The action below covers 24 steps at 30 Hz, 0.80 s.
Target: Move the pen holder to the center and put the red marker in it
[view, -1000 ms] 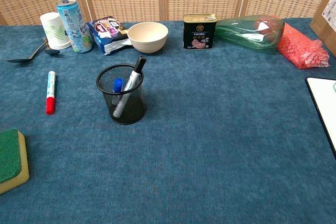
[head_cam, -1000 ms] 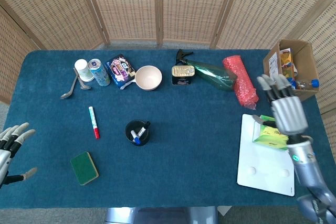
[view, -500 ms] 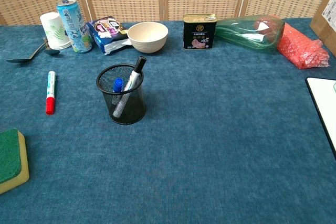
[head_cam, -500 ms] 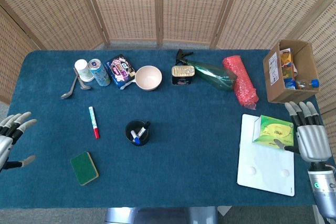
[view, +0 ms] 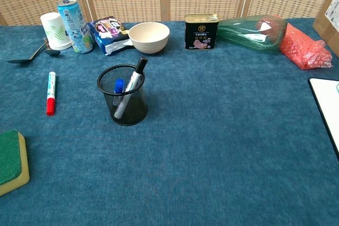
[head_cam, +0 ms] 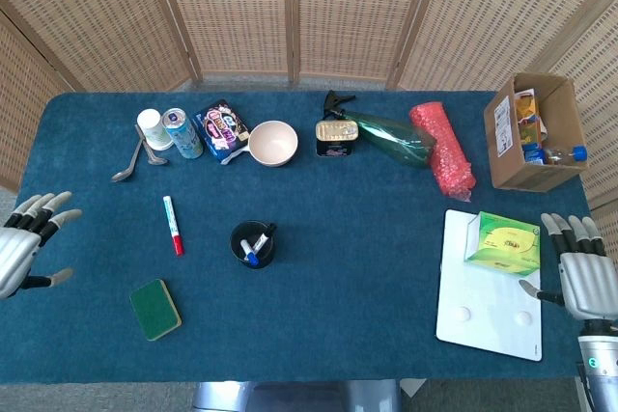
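The pen holder (view: 123, 95) stands left of the counter's (view: 222, 146) middle, with the marker (view: 51, 92) lying further left. The sponge (view: 11, 161) lies near-left; the bowl (view: 149, 36) and tin (view: 202, 32) stand far behind.

A black mesh pen holder (head_cam: 253, 243) stands on the blue table (head_cam: 357, 238); a red-capped white marker (head_cam: 172, 224) lies left of it, both empty hands beyond, fingers spread.

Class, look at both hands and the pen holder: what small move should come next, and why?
Probably bring the left hand in toward the pen holder. It is open at the table's edge, nearer than the right hand, and the holder stands left of centre with the red marker outside it.
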Tool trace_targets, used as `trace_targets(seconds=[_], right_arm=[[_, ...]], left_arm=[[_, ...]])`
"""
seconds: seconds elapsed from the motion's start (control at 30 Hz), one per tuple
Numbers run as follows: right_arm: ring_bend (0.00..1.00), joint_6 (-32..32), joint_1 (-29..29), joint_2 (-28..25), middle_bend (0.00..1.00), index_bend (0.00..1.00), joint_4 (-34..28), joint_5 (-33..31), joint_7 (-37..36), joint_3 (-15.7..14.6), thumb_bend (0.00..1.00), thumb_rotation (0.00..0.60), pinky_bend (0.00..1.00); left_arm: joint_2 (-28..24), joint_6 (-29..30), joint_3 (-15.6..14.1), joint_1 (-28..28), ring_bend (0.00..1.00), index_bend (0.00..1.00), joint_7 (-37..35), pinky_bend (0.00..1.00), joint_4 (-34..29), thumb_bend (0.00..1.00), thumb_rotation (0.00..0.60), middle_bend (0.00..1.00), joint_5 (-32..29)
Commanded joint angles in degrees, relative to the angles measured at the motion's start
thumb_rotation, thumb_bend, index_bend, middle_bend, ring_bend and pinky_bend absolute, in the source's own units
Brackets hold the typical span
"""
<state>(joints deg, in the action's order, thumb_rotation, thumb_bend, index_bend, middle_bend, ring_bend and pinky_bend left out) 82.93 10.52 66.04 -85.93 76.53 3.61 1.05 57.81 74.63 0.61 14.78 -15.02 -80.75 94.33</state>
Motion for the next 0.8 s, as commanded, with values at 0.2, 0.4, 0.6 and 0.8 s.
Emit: trace_targets(seconds=[0.2, 0.4, 0.6, 0.8], right_arm=[[0.0, -0.1, -1.15, -1.1, 0.0, 0.0, -1.07, 0.54, -2.19, 0.89, 0.0, 0.534, 0.0], [0.0, -0.55, -1.4, -1.38, 0.0, 0.0, -1.09, 1.1, -3.4, 1.36, 0.0, 0.534, 0.0], [0.0, -0.64, -1.77, -1.61, 0.0, 0.0, -1.38, 1.62, -3.94, 1.82, 0.0, 0.538, 0.0], [0.0, -0.77, -2.11, -1.86, 0.0, 0.0, -1.66, 2.04, -4.82, 2.2, 0.0, 0.537, 0.0]], left_arm=[[8.49, -4.71, 1.39, 7.1, 0.0, 0.17, 2.14, 0.06, 10.73, 0.13, 0.6, 0.0, 2.02], [14.01, -4.95, 0.2, 10.74, 0.0, 0.27, 0.97, 0.0, 18.42, 0.13, 0.6, 0.0, 5.92], [18.23, -7.58, -1.6, 14.57, 0.0, 0.31, 4.36, 0.01, 23.84, 0.13, 0.6, 0.0, 8.85], [22.02, -11.94, -2.27, 16.92, 0.0, 0.31, 9.08, 0.01, 25.7, 0.14, 0.6, 0.0, 8.2]])
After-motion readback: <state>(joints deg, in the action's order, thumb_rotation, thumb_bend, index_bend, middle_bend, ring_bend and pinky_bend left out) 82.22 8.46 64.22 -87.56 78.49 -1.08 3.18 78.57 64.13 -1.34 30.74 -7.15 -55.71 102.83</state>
